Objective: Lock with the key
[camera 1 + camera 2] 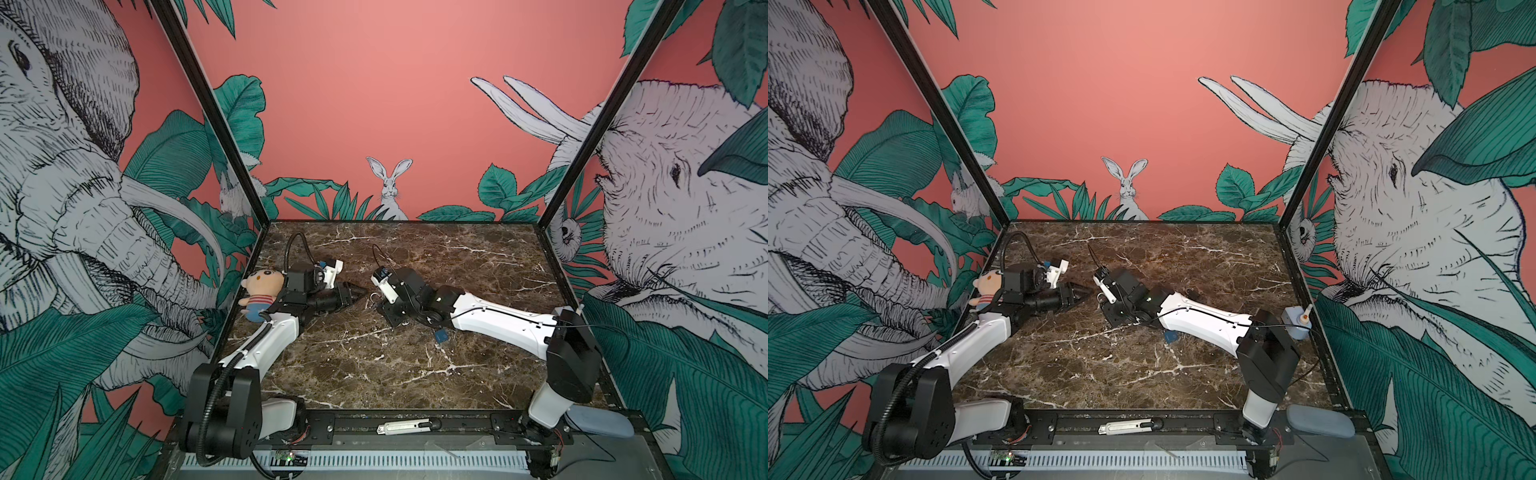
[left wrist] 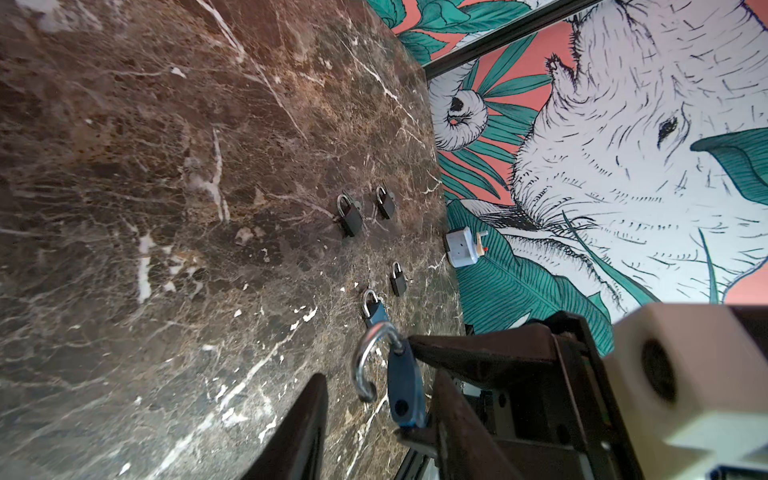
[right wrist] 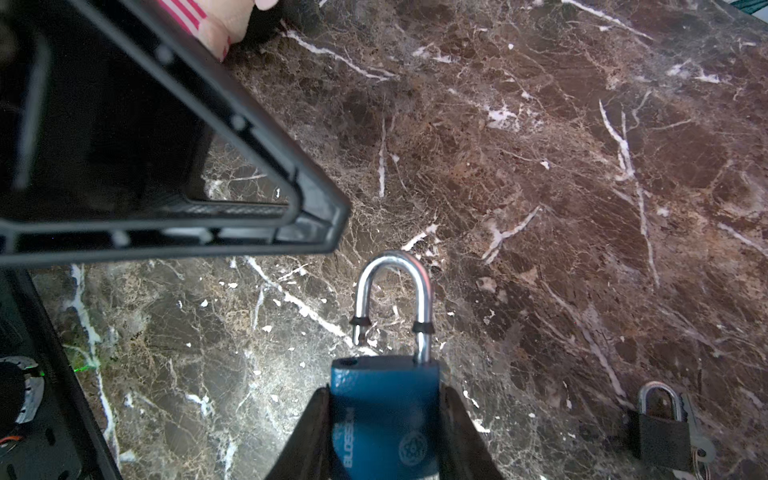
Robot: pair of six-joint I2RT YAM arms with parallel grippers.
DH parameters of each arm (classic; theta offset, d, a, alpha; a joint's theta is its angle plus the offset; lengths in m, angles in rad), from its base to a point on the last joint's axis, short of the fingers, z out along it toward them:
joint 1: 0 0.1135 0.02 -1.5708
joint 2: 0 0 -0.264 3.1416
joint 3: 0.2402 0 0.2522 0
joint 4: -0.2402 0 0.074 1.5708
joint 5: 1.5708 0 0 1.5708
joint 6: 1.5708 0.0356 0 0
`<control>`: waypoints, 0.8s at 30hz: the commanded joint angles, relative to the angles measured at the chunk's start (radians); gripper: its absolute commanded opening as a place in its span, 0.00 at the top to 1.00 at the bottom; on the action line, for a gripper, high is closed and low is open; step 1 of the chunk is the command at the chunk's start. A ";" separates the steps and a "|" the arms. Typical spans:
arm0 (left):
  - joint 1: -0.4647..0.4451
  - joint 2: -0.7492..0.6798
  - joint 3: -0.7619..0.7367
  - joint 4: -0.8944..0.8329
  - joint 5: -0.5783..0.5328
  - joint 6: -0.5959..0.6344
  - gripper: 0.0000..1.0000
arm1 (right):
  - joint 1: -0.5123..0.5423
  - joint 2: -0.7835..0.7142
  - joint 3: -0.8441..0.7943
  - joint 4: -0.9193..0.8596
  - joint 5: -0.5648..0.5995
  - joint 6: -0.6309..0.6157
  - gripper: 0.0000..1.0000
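Holding the lock: the right gripper (image 3: 385, 392) is clamped on the narrow sides of the blue padlock (image 3: 386, 419), carried well above the marble table (image 3: 582, 166) near its middle, a touch left of centre.
Shackle: we see the shackle (image 3: 392, 266) sprung up, its free leg hanging just above its hole in the body (lined up, not seated).
Left gripper: the left gripper (image 1: 359, 292) sits just left of the lock, nose to nose with the right one. We read its fingers as part-way apart and empty.
Step in hand: we judge this the presenting step, with one arm steadying the open lock while the other squares up to it.
Next move: it calls, we think, for a straight push on the crown of the shackle toward the body. The right grip must be firm enough that the lock does not slide back, and any turn of the key would come after that.
Key: the only key (image 3: 702, 451) we can find lies on the table just beside a black padlock (image 3: 660, 432), apart from the held lock. Whether it fits the blue one we cannot tell.
Hidden: the keyhole end of the held lock is buried between the fingers and cut off by the frame edge, so a key there, if any, goes unseen. In both top views the lock is little more than a glint under the right wrist. The left gripper's second finger is hard to tell from the right gripper's.
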 commanded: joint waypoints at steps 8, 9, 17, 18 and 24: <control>-0.050 0.034 0.023 0.081 0.023 -0.025 0.57 | -0.005 -0.043 -0.007 0.029 -0.013 0.018 0.92; -0.051 0.036 0.021 0.081 0.023 -0.023 0.57 | -0.003 -0.043 -0.005 0.030 -0.013 0.017 0.92; -0.054 0.062 0.005 0.088 0.016 -0.011 0.57 | -0.003 -0.037 0.002 0.035 -0.031 0.024 0.92; -0.055 0.066 0.002 0.100 0.018 -0.017 0.57 | -0.004 -0.037 0.002 0.038 -0.032 0.026 0.92; -0.058 0.075 -0.001 0.118 0.029 -0.027 0.60 | -0.004 -0.037 0.002 0.037 -0.038 0.027 0.92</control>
